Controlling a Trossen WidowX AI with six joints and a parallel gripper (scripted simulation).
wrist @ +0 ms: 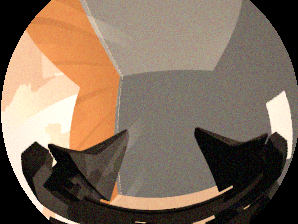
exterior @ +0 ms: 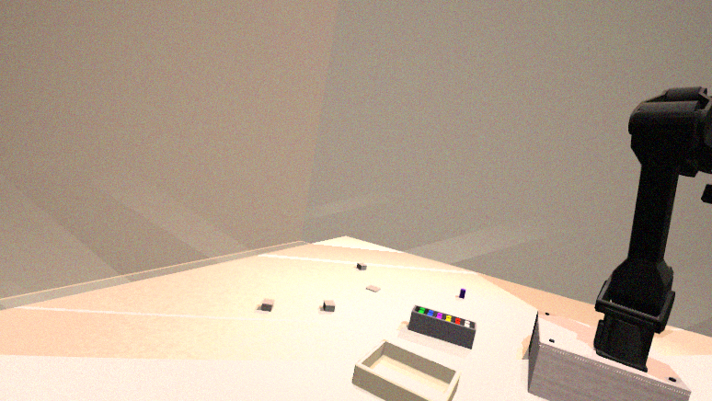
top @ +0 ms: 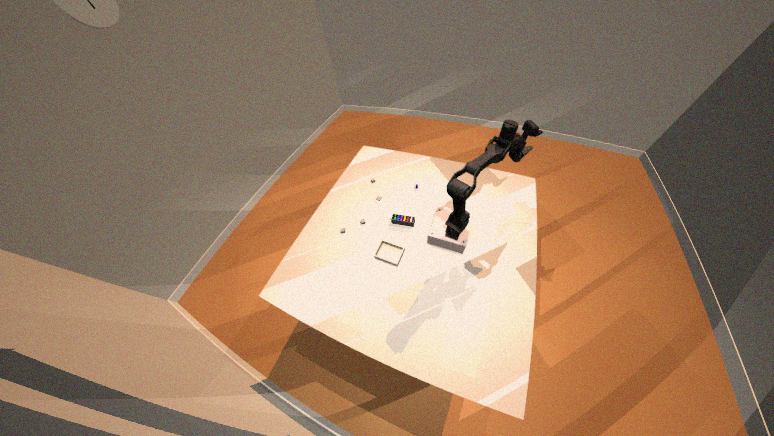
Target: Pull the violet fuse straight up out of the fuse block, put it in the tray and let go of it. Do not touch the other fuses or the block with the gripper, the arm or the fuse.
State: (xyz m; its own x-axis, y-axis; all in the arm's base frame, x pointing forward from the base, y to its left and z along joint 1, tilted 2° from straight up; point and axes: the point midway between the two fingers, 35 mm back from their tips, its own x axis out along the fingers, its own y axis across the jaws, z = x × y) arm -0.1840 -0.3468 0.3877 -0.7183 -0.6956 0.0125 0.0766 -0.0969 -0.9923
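Note:
The dark fuse block (top: 401, 221) (exterior: 441, 329) stands on the white table top and holds a row of coloured fuses. The violet fuse (exterior: 439, 315) (top: 401, 217) sits upright in the row, between a blue and a yellow one. The shallow cream tray (top: 393, 244) (exterior: 393, 385) lies empty just in front of the block. My gripper (top: 530, 131) (wrist: 162, 132) is open and empty. It is raised high behind the arm's base, far from the block and the tray. The wrist view shows only wall and floor between the fingers.
A loose dark violet piece (top: 416, 185) (exterior: 462, 293) stands on the table beyond the block. Several small grey blocks (top: 362, 220) (exterior: 327, 305) lie scattered to the left. The arm's grey base mount (top: 446, 242) (exterior: 572, 368) stands right of the block.

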